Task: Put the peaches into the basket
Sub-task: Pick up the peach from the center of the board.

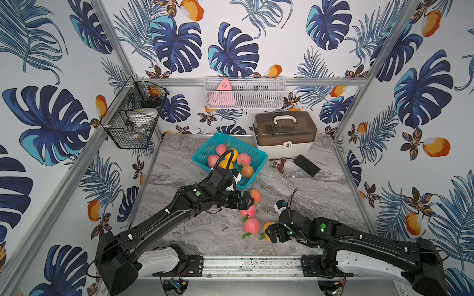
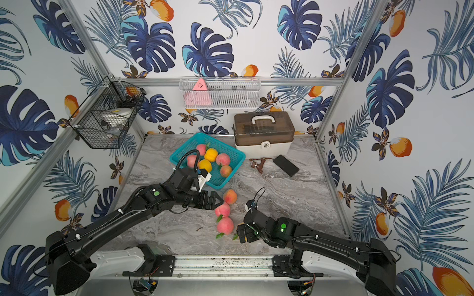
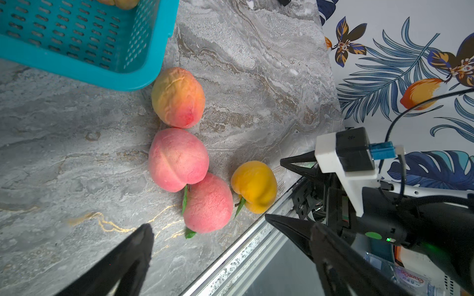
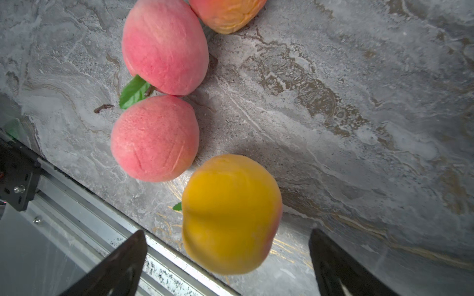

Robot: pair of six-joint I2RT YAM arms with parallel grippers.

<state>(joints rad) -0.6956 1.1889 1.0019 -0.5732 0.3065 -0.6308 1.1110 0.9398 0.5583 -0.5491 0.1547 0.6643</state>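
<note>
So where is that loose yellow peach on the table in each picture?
Top view: yellow peach, by the table's front edge, partly hidden.
Top view: same place, mostly hidden.
Left wrist: beside the metal rail, in full.
Right wrist: closest, large.
Shared landmark: leafy pink peach beside it.

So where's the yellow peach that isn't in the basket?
In a top view the yellow peach lies near the front edge of the table, just right of a pink peach, below the fingertips of the open right gripper.
</note>
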